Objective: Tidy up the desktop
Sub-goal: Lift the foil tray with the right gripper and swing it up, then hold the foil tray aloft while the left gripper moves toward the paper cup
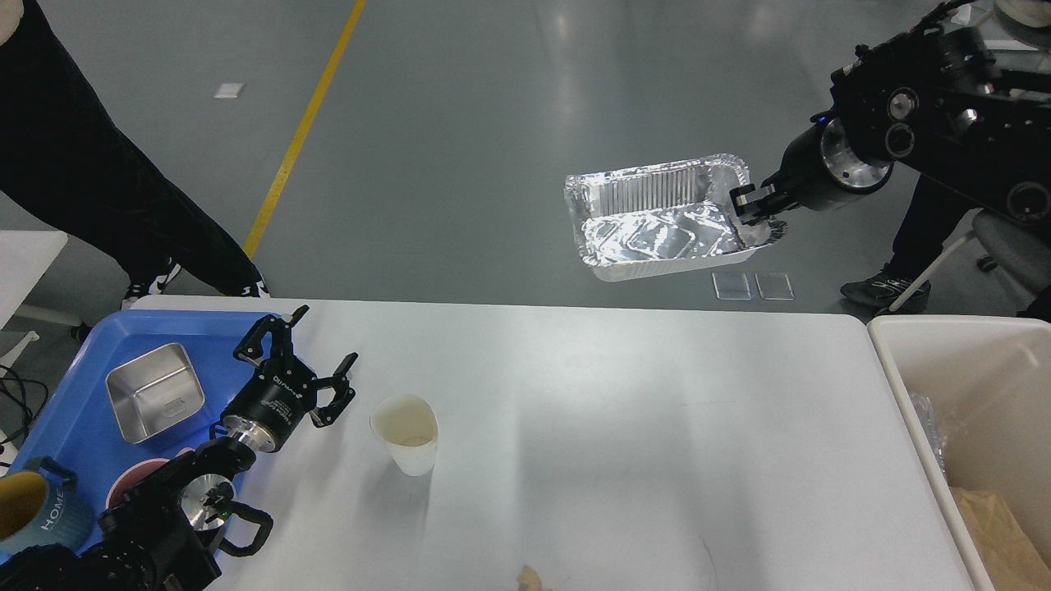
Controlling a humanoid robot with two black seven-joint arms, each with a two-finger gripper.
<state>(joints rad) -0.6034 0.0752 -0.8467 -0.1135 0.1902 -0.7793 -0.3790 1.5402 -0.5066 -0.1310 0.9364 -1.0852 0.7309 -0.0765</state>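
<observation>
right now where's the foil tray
In the head view it's upper right: the foil tray hangs in the air beyond the desktop's far edge, held at its right end by the right end effector.

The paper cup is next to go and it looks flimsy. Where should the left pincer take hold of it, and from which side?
Grip the paper cup across its side wall below the rim, coming from its left, where the open left pincer hovers. It stands upright on the desktop with its mouth open, and a light squeeze is probably safest.
</observation>
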